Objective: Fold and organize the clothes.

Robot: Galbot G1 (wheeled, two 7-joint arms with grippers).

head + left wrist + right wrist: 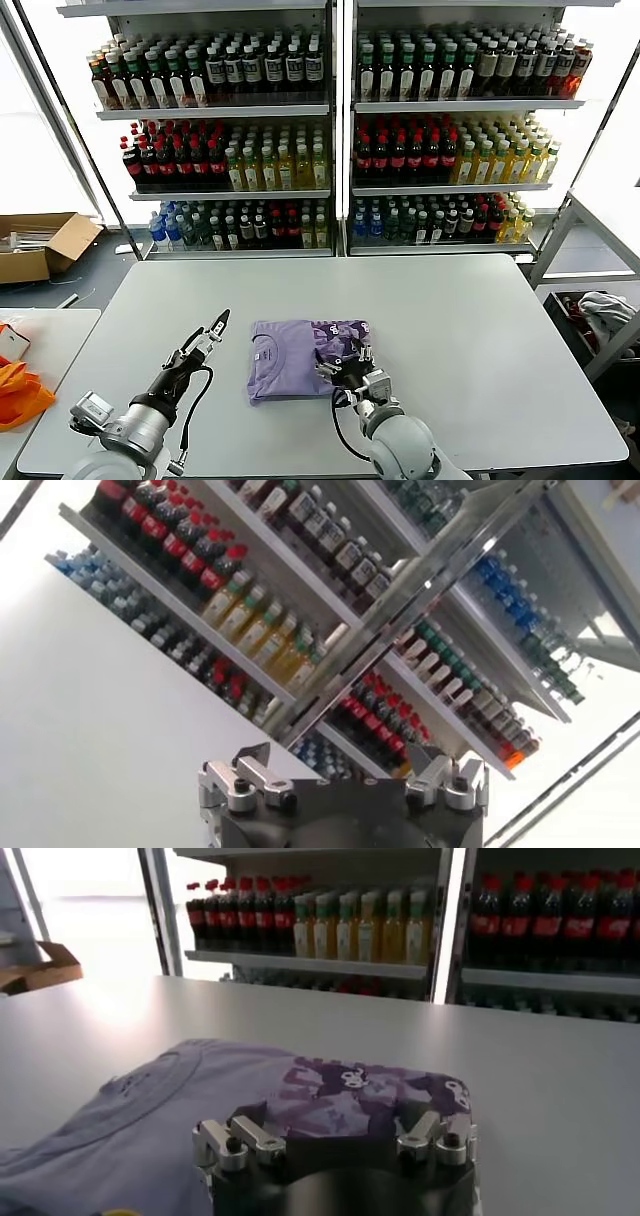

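Shirt point(292, 355), folded, lies mid-table point(480, 330); right gripper point(345, 366) is spread wide at its near right edge, holding nothing; left gripper point(213, 328), wide, is raised beside it; the bundle should be squared gently.

The lavender T-shirt point(295, 357) lies folded flat, dark purple print up. It sits on the table point(480, 340) around the middle.

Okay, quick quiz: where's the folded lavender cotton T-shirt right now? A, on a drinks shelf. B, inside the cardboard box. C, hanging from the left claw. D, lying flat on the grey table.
D: the folded lavender cotton T-shirt lies flat on the grey table, with the right claw open at its near edge, gripping nothing.
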